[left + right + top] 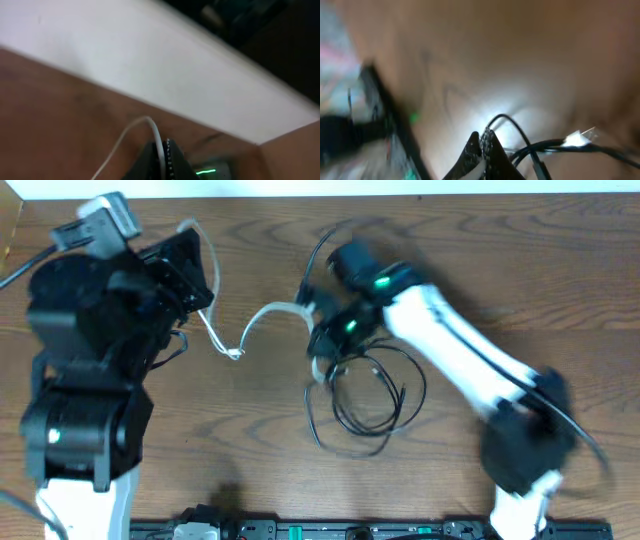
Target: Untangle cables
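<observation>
A white cable (262,312) runs across the wooden table from my left gripper (204,298) toward my right gripper (320,358). In the left wrist view my left gripper (163,159) is shut on the white cable (155,131), which arcs up out of the jaws. Black cables (372,402) lie in loose loops just below and right of the right gripper. In the right wrist view my right gripper (483,145) is shut, with a white cord end pinched low between the fingers. Black cables (545,146) and a small white plug (577,137) lie just to its right.
The wooden table (260,450) has a white border along its far edge (150,65). A black equipment rail (330,530) runs along the front edge. The left arm's body (90,380) covers the table's left side. The right arm (470,350) slants across the right side.
</observation>
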Available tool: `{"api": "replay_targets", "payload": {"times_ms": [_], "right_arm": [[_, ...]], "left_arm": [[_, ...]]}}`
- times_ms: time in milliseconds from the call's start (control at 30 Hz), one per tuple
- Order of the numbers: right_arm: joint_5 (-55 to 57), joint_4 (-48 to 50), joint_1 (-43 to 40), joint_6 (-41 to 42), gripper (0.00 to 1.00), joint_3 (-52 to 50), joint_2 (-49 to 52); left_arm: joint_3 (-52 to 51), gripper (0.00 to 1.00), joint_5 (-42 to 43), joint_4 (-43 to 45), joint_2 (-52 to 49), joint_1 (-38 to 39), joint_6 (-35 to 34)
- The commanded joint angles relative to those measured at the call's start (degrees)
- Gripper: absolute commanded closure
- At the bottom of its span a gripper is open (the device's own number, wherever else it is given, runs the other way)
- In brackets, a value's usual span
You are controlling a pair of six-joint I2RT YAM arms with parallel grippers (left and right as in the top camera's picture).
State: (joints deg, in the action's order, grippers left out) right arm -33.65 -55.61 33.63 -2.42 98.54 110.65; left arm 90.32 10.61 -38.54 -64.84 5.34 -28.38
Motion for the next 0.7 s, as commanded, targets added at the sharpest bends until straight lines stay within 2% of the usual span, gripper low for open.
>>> {"api": "replay_targets", "payload": {"times_ms": [0, 100, 200, 333, 500, 667], "right_arm": [[20.2, 0.6, -1.5, 18.7, 0.99, 3.2, -14.4], [31.4, 0.1, -2.0, 26.6, 0.99, 3.2, -21.0], [38.1, -0.9, -2.3, 29.4, 0.99, 3.2, -25.1], [40.1, -3.8, -3.7, 29.8, 0.99, 3.2, -26.4], [39.6, -7.5, -6.8, 29.8, 0.99, 3.2, -25.7], [34.3, -7.0, -12.5, 27.7, 0.99, 3.2, -25.7]], "left_arm": [[0.9, 0.92, 0.4, -3.0, -2.6, -0.3, 0.2], [0.9, 0.92, 1.2, -6.3, -4.9, -0.3, 0.2], [0.9, 0.92, 3.7, -8.7, -7.2, -0.2, 0.6], [0.9, 0.92, 10.5, -9.4, -10.5, -0.2, 6.6], [0.9, 0.91, 17.1, -9.4, -13.3, 0.0, 10.4], [0.9, 0.70, 19.0, -9.4, -15.0, 2.8, 14.1]]}}
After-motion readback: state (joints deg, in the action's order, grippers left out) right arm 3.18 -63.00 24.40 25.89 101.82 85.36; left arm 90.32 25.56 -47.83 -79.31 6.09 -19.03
